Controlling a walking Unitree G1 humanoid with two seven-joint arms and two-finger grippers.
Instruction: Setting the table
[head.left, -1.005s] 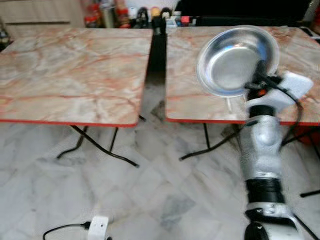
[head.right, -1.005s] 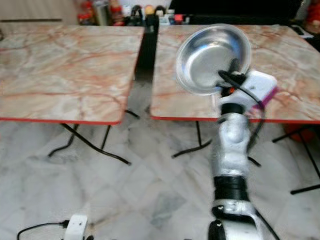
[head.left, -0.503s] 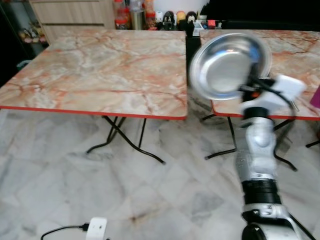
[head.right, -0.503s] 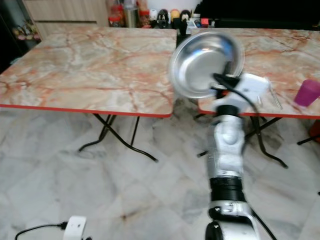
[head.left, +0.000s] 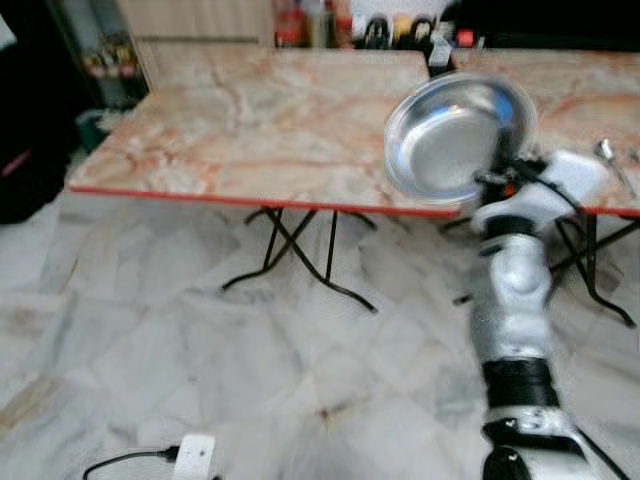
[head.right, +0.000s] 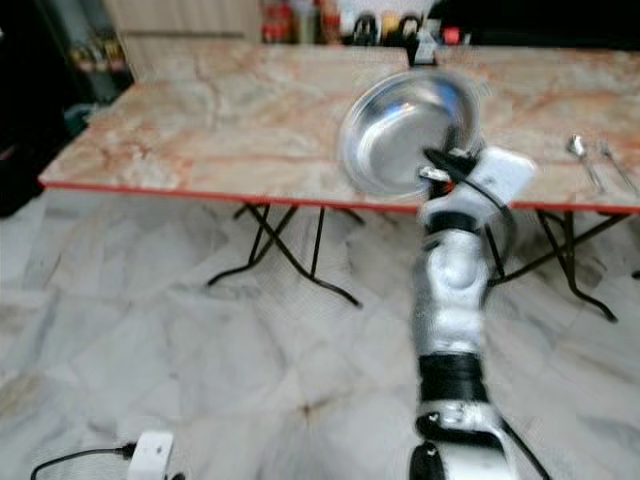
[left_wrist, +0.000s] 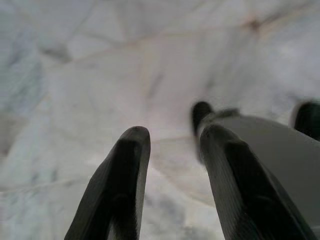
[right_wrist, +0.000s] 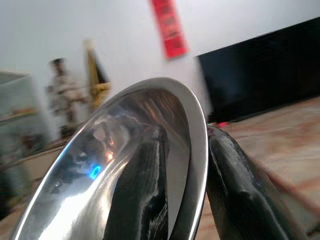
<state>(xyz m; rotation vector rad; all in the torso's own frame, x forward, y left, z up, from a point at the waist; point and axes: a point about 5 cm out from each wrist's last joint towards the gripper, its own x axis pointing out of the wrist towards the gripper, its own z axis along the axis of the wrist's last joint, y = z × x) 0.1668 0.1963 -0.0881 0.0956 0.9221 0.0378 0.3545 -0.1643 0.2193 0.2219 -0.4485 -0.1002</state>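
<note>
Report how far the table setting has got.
Done: two metal spoons already lie on the right marble-patterned table. In hand: the right tool grips the rim of a round shiny steel plate, held tilted in front of the tables. Left: setting the plate down on a tabletop. The left tool hangs open over the floor.

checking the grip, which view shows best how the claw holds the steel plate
The right wrist view: the steel plate's rim sits pinched between the right claw's two fingers, one inside, one behind. The eye views show the whole plate tilted before the tables, but the grip is small and blurred.
</note>
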